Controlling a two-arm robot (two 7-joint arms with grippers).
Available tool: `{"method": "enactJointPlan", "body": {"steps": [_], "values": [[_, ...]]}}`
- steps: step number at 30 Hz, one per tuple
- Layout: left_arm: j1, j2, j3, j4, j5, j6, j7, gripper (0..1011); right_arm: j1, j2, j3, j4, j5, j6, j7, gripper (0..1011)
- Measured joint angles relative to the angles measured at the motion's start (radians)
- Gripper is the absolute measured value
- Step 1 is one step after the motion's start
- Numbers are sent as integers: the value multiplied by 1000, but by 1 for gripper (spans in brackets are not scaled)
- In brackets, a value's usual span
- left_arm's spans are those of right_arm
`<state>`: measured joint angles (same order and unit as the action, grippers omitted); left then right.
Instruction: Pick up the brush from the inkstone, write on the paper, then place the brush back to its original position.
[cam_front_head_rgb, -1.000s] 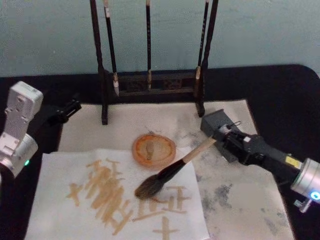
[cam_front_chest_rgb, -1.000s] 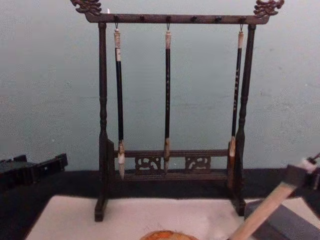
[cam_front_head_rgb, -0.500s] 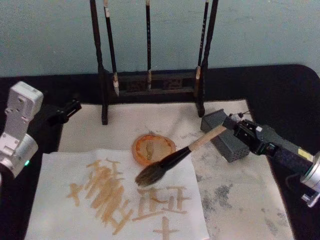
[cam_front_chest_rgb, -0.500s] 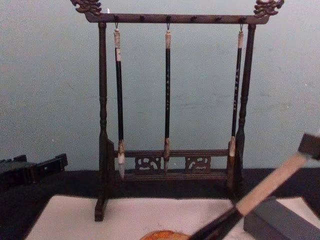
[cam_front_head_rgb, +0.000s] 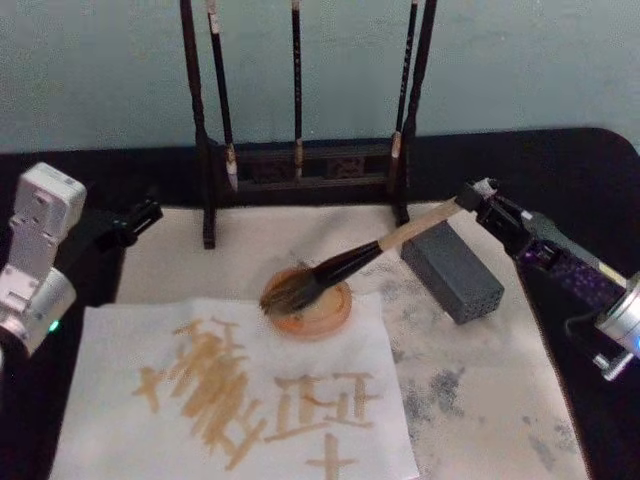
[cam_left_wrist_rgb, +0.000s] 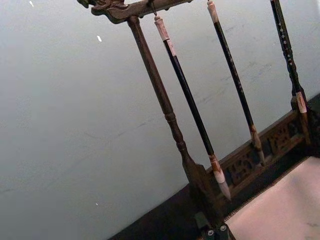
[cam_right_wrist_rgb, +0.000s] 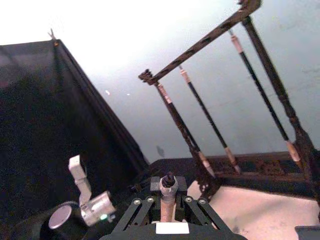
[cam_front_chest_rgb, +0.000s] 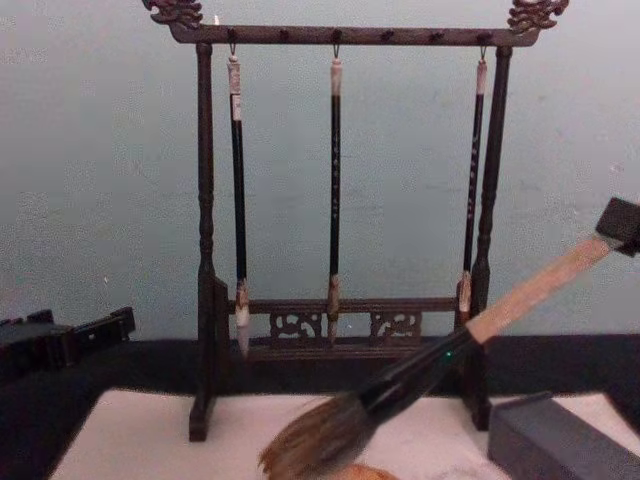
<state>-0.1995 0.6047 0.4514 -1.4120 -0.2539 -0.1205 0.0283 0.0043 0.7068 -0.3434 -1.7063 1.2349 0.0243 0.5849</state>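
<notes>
My right gripper (cam_front_head_rgb: 478, 200) is shut on the top end of the brush (cam_front_head_rgb: 385, 243), a thick tan handle with a black ferrule. The brush slants down to the left, and its bushy bristles hang over the inkstone (cam_front_head_rgb: 325, 312), a round orange dish. From the chest, the brush (cam_front_chest_rgb: 440, 355) runs down from the right gripper (cam_front_chest_rgb: 620, 225) at the right edge. The right wrist view has the handle end between the fingers of the right gripper (cam_right_wrist_rgb: 168, 197). The paper (cam_front_head_rgb: 120, 430), a white sheet with tan strokes, lies in front of the dish. My left gripper (cam_front_head_rgb: 138, 217) is parked at the left.
A dark wooden rack (cam_front_head_rgb: 205, 150) with three thin hanging brushes stands at the back. A grey block (cam_front_head_rgb: 455, 270) sits right of the dish, under the handle. A cream mat (cam_front_head_rgb: 480, 400) with grey stains covers the black table.
My right gripper has risen and moved forward toward the rack. The brush head has gone from over the paper's strokes to over the orange dish.
</notes>
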Motion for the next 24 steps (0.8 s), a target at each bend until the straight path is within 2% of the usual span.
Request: {"method": "enactJointPlan", "body": {"steps": [12, 24], "values": [[0, 0, 0, 0, 0, 0, 0, 1002, 56, -37, -23, 87, 36, 17, -15, 172], [0, 0, 0, 0, 0, 0, 0, 1002, 78, -47, -34, 127, 51, 21, -20, 172]]}}
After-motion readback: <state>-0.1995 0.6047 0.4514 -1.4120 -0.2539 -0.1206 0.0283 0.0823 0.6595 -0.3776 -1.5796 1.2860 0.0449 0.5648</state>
